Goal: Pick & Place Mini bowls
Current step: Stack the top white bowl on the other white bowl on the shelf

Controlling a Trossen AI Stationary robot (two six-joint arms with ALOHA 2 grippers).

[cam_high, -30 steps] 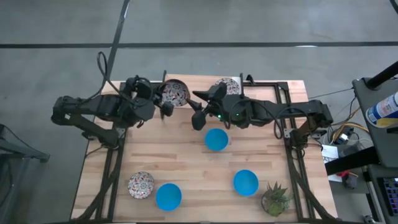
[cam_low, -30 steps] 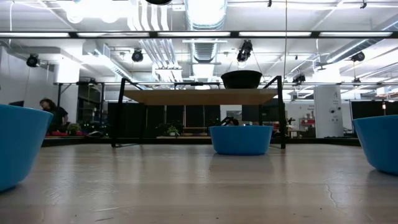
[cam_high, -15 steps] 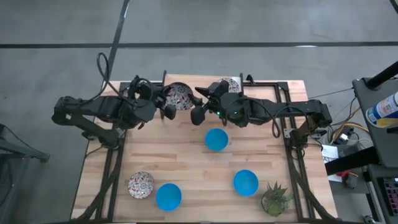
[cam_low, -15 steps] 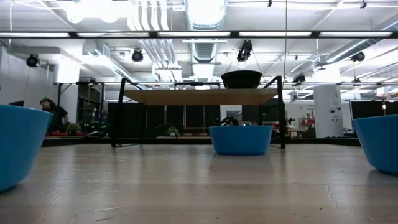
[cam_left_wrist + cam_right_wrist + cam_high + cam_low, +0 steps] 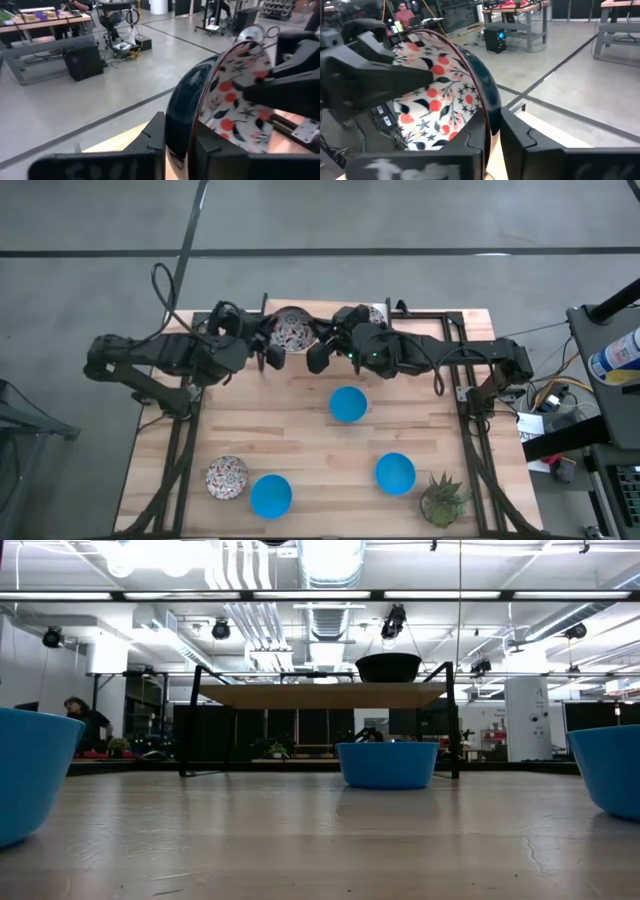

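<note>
You've got 3 blue bowls on the table (image 5: 300, 850): one mid-frame, far back (image 5: 387, 763), one cut off at left edge (image 5: 30, 775), one at right edge (image 5: 605, 765). Behind them, a raised wooden shelf w/ a dark bowl (image 5: 388, 667) on top.

A small potted green plant (image 5: 443, 500) stands at the table's (image 5: 300, 440) near right corner. Beyond the wooden tabletop lies grey floor (image 5: 320, 220) (crossed by dark lines). A person (image 5: 88, 725) sits far off among workbenches.
</note>
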